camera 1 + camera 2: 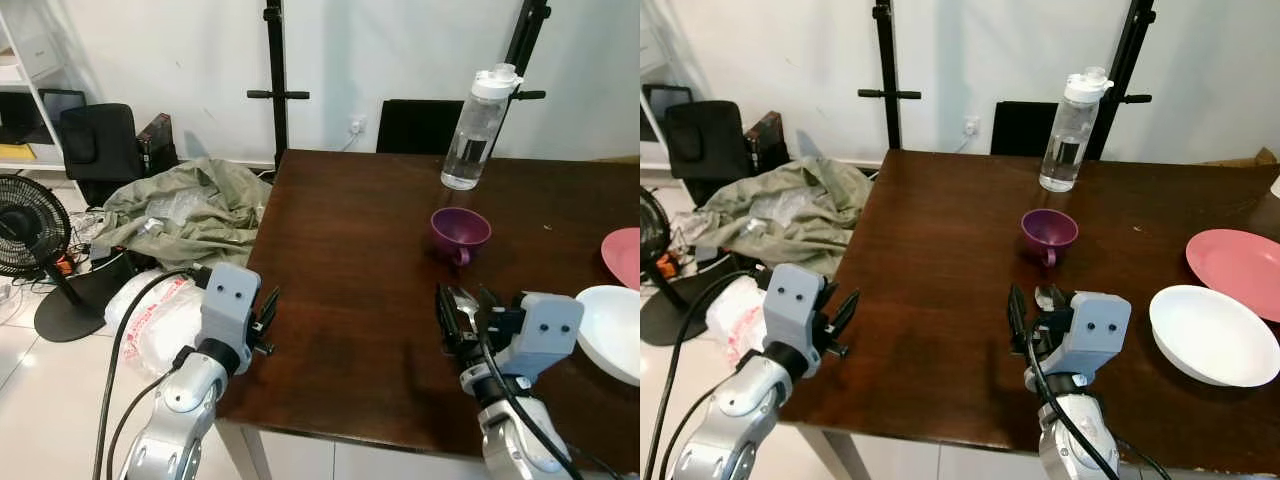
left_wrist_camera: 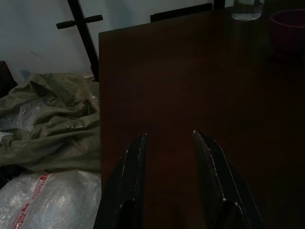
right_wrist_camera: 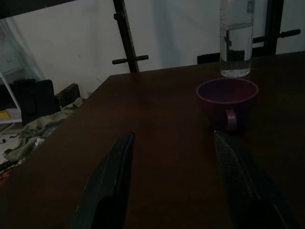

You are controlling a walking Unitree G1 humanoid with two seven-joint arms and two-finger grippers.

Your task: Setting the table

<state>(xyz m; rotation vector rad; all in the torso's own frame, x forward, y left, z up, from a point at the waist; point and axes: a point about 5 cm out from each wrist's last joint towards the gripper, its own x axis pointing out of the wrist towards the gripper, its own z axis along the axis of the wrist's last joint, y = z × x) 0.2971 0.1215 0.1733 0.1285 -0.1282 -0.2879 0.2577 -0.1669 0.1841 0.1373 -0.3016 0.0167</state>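
Right gripper (image 3: 171, 181) near purple cup (image 3: 228, 101)

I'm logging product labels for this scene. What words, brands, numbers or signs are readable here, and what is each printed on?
Nothing can be read for certain.
Red lettering on the tape of the plastic bag on the floor: too blurred to read.
Water bottle: dark patch on its side, no legible text.
Purple cup, white bowl, pink plate: no print seen.
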